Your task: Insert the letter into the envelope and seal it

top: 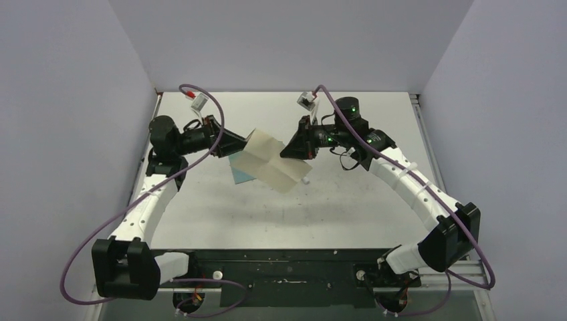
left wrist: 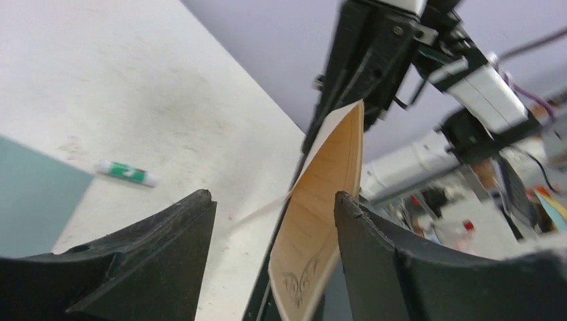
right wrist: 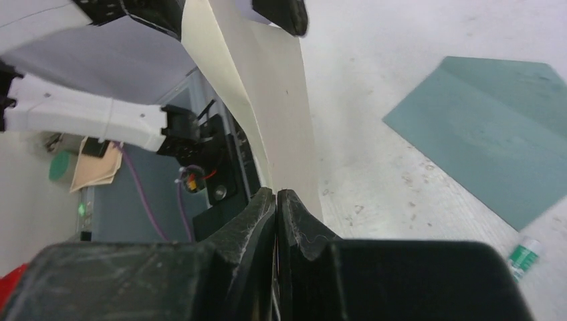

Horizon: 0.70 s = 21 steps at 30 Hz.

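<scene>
The tan letter [top: 271, 162] hangs folded in the air between the two grippers, above the table. My right gripper [top: 289, 150] is shut on its right edge; in the right wrist view the jaws [right wrist: 276, 194] pinch the sheet [right wrist: 267, 100]. My left gripper [top: 246, 142] stands open at the letter's left end. In the left wrist view the sheet [left wrist: 321, 200] runs through the gap of that gripper [left wrist: 273, 199], close to the right finger. The teal envelope [top: 239, 172] lies flat on the table under the letter, partly hidden by it.
A small white glue stick with a green label [top: 305, 180] lies on the table just right of the letter's lower corner, near the envelope [right wrist: 495, 140]. Grey walls close in the table on three sides. The arm bases sit along the near edge.
</scene>
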Each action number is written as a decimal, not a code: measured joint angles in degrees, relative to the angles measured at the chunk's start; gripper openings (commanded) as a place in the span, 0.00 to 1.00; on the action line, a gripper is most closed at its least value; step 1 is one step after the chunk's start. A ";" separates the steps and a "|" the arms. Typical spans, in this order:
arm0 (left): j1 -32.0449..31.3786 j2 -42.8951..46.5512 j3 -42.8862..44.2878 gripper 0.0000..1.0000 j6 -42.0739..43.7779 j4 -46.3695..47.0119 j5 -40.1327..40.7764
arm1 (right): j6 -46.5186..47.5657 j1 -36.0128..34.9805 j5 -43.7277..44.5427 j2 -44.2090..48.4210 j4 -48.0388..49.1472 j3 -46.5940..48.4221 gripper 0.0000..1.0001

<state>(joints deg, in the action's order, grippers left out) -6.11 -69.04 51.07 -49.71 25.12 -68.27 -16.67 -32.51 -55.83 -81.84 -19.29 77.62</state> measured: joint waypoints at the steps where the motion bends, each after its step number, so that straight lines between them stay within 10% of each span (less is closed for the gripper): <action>1: 1.05 0.11 0.42 0.70 1.46 -3.28 2.19 | -0.59 0.79 1.22 0.20 0.55 -0.50 0.05; 11: 7.04 0.11 4.70 0.79 8.13 -28.17 29.90 | -6.60 6.10 25.40 4.15 2.73 -4.96 0.05; 21: -8.76 0.02 3.82 0.77 -5.53 -16.52 34.32 | -16.90 -0.26 32.41 4.61 13.97 -9.79 0.05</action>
<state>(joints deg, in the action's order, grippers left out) -14.87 -69.01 54.89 -55.24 8.60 -33.95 -33.56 -32.77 -23.42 -77.23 -5.32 67.83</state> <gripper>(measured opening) 0.795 0.062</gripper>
